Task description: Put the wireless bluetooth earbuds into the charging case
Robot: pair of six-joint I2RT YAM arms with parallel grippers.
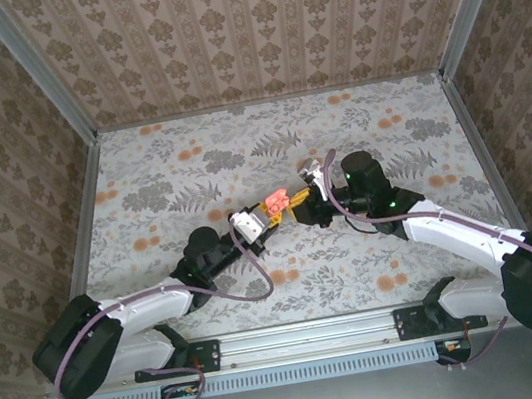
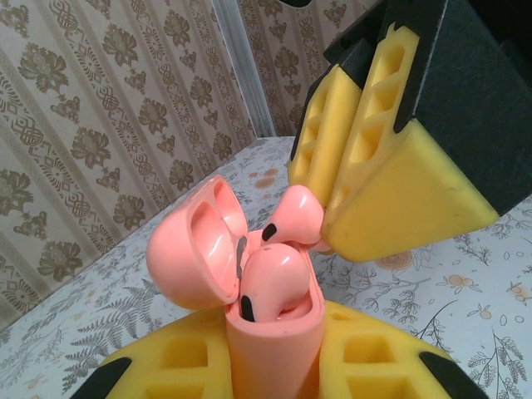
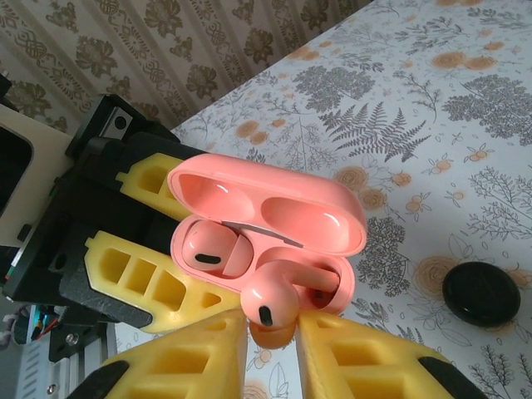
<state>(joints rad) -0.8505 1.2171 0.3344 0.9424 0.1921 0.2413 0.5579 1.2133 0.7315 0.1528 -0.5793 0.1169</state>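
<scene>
Yellow-padded left gripper is clenching the open salmon-pink, pebble-shaped plastic charging case. One coral earbud is sitting inside; right gripper is flanking the second earbud, grip unclear.

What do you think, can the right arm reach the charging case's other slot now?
Probably yes. The left tool holds the charging case with its lid open, and the right tool sits at the slot, flanking the second earbud. Nothing stands between.
</scene>
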